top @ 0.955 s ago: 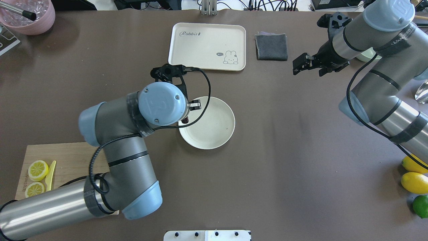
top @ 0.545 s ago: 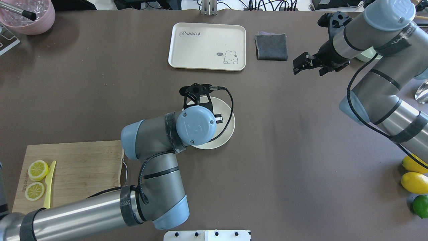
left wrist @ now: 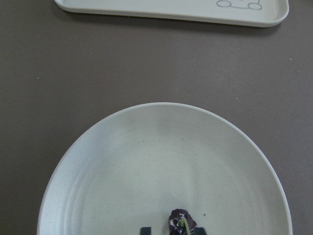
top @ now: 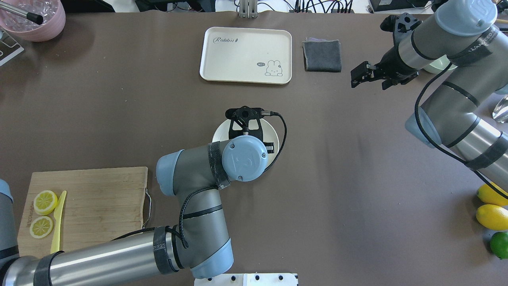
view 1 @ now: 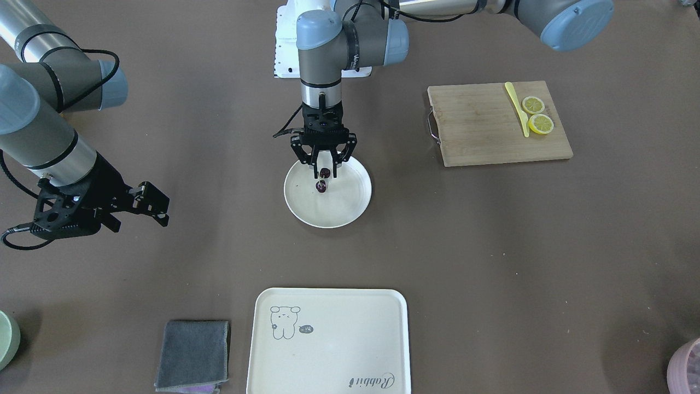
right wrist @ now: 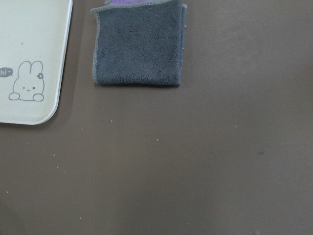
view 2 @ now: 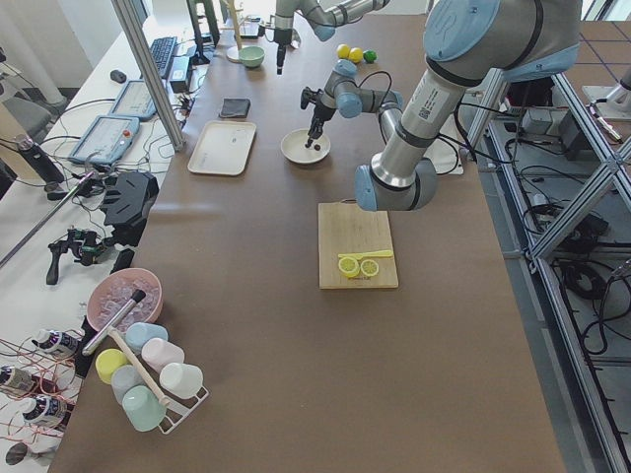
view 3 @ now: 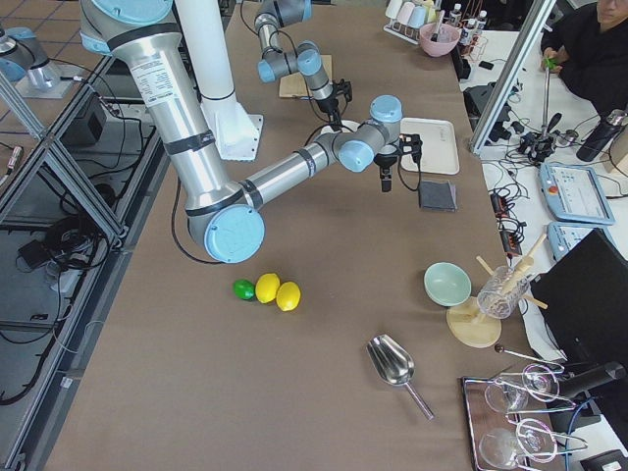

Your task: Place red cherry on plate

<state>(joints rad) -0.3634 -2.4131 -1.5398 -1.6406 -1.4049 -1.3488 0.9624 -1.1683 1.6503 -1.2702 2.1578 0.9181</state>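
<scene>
The round cream plate (view 1: 340,209) sits at mid-table. My left gripper (view 1: 324,173) points straight down over the plate's robot-side half, opening to release the red cherry (view 1: 321,186). One dark cherry sits between the fingertips and the other lies just below, on the plate's surface. In the left wrist view the cherry (left wrist: 182,222) shows at the bottom edge against the plate (left wrist: 146,161). From overhead, my left wrist hides the cherry and much of the plate (top: 218,134). My right gripper (top: 358,76) hovers open and empty over bare table, far off near the grey cloth.
A cream rabbit tray (top: 246,55) and a folded grey cloth (top: 322,55) lie beyond the plate. A wooden cutting board (top: 91,198) holds two lemon slices and a yellow knife. Lemons and a lime (top: 492,216) lie at the right edge, and a pink bowl (top: 31,18) stands far left.
My left arm has swung right, carrying the cherry from the plate's left rim to over its middle. The right gripper has barely shifted.
</scene>
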